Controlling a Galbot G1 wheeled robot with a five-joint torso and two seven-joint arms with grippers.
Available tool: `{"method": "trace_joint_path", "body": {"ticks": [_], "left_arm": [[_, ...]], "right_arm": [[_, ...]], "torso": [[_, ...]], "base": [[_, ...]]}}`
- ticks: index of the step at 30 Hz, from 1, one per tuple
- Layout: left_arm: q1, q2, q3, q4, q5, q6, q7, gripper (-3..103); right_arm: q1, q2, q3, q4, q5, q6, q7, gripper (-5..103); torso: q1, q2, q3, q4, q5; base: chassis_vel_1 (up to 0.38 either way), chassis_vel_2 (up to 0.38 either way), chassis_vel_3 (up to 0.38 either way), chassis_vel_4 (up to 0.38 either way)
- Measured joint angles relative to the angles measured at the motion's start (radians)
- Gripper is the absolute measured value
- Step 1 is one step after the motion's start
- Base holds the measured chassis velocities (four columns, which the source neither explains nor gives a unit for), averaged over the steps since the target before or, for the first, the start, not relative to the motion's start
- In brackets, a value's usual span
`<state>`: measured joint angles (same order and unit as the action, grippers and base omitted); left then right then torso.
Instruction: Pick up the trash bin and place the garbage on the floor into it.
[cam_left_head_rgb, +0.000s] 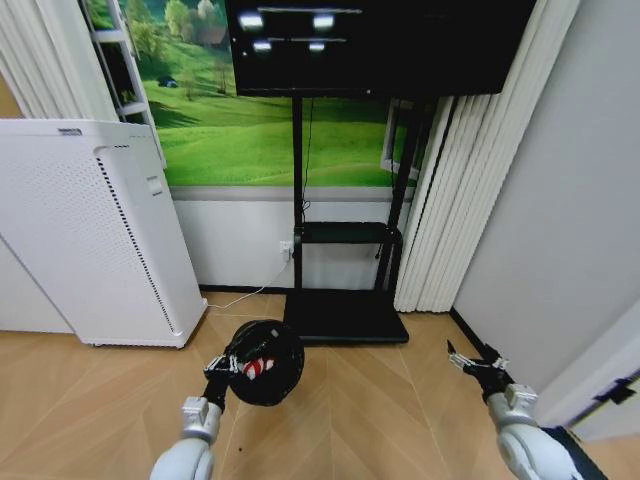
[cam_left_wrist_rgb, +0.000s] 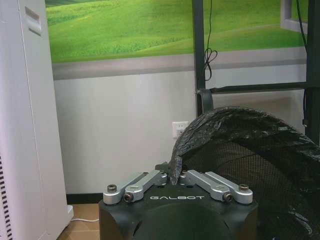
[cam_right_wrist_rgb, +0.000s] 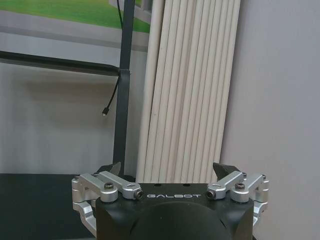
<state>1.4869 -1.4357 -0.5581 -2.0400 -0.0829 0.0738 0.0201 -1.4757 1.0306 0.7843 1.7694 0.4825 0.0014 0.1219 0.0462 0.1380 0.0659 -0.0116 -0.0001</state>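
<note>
Parquet floor (cam_left_head_rgb: 380, 420), GALBOT-marked left claw (cam_left_wrist_rgb: 171, 176) pinching trash bin (cam_left_head_rgb: 266, 362) rim, right claw (cam_left_head_rgb: 478, 362) spread.

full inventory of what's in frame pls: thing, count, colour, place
trash bin: 1, black mesh with a black liner, held up over the floor at the robot's left front
garbage: 1 white-and-red crumpled piece visible, inside the bin
floor: light brown herringbone wood
air purifier: 1, white, far left against the wall
TV stand: 1, black, centre, screen on top
landscape mural: 1, green, on the wall behind the stand
curtains: 2, cream, one right of the stand, one at upper left behind the air purifier
left gripper: shut on the bin's rim
right gripper: open, held out at right
</note>
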Motion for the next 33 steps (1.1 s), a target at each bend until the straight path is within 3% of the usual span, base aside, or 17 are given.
{"method": "trace_joint_path", "body": {"ticks": [22, 33], "left_arm": [[0.003, -0.025, -0.005, 0.020, 0.007, -0.015, 0.001, 4], [-0.006, -0.026, -0.004, 0.038, 0.007, -0.018, 0.002, 4]], "right_arm": [[0.002, 0.000, -0.003, -0.002, -0.001, 0.002, 0.000, 100], [0.002, 0.000, -0.003, -0.002, -0.001, 0.002, 0.001, 100]], "torso": [[0.000, 0.000, 0.000, -0.0001, 0.0001], [0.000, 0.000, 0.000, 0.0001, 0.0000]], "base": [[0.002, 0.001, -0.003, -0.002], [0.152, 0.158, -0.146, -0.150]]}}
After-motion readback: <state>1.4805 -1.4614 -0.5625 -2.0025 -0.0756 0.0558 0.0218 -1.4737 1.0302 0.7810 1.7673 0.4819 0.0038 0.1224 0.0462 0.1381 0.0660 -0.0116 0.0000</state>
